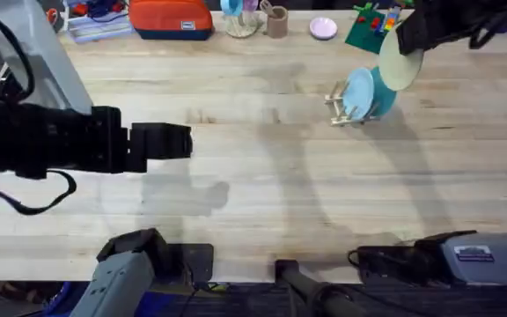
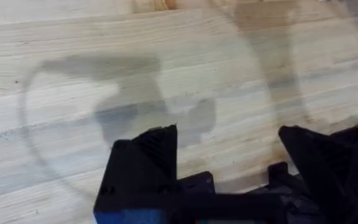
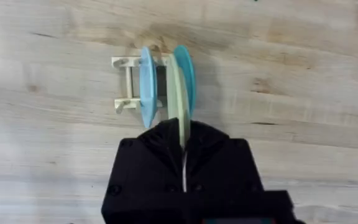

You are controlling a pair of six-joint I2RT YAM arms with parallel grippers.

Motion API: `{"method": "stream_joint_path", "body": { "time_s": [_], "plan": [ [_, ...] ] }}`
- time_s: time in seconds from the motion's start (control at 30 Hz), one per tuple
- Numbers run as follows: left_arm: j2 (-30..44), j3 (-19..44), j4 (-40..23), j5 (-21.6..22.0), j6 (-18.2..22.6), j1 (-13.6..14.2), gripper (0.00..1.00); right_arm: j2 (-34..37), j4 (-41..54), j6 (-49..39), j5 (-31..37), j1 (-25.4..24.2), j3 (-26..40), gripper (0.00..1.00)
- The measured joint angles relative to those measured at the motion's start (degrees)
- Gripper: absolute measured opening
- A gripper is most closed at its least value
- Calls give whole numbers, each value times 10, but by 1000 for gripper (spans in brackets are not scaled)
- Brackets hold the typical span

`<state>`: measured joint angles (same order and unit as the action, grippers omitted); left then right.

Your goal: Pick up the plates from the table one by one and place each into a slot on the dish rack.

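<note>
- Overhead: right tool (image 1: 409, 42) hangs above the dish rack (image 1: 349, 106), pinching the pale yellow plate (image 1: 400, 63) by its upper rim; plate dangles below the tool, just beside and above the rack; light blue plate (image 1: 357, 92) and teal plate (image 1: 382, 95) already stand in the rack, below the tool; left tool (image 1: 176, 141) sits well apart from all this, over bare counter (image 1: 262, 185), likely parked so the two arms do not crowd each other.
- Left wrist: left tool (image 2: 229, 152) spread, holding nothing; wood grain and its own shadow ahead of it.
- Right wrist: right tool (image 3: 184, 149) pressed onto the yellow plate (image 3: 180, 106), seen edge-on; plate held upright, probably so it can drop straight between pegs; ahead of the tool the yellow plate runs between the blue plate (image 3: 146, 84) and the teal plate (image 3: 185, 68), close against the teal one; whether its lower edge has entered a slot, cannot tell; rack (image 3: 124, 84) stands on the counter beyond.
- Judgement: last plate, placement step under way; risk is knocking the teal neighbour.
</note>
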<state>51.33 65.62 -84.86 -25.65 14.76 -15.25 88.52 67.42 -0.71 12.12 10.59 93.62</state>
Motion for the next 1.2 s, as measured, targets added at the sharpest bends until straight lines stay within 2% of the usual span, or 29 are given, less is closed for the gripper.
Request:
{"method": "stream_joint_path", "body": {
  "time_s": [0.47,0.77,1.2],
  "plan": [
    [0,0,0,0,0,0,995,63,-11,-6,0,0,0,31],
    [0,0,0,0,0,0,995,65,4,-6,-2,0,0,31],
    [0,0,0,0,0,0,994,65,3,-6,-39,0,0,31]
  ]
}}
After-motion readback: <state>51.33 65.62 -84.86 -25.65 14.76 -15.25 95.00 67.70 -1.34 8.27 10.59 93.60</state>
